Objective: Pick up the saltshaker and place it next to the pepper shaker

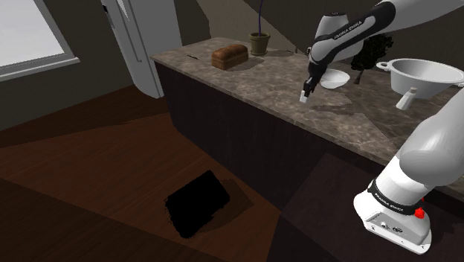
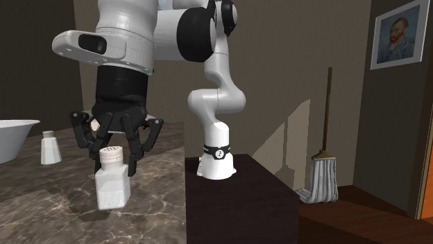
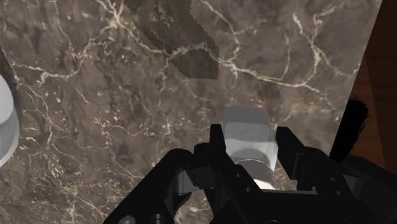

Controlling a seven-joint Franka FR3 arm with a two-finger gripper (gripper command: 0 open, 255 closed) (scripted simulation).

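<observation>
With the gripper (image 2: 114,157) clamped just below the cap of the white saltshaker (image 2: 111,187), low in the second exterior view's left, carry it level and low over the marble counter (image 2: 41,211), then set it down beside the pepper shaker (image 2: 48,147) at far left without knocking it.

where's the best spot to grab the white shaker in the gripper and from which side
By the narrow top just under its cap, coming straight down from above: the saltshaker is upright, its top is slimmer than the boxy body, and the gripper clasps it there now, fingers on opposite sides.
</observation>
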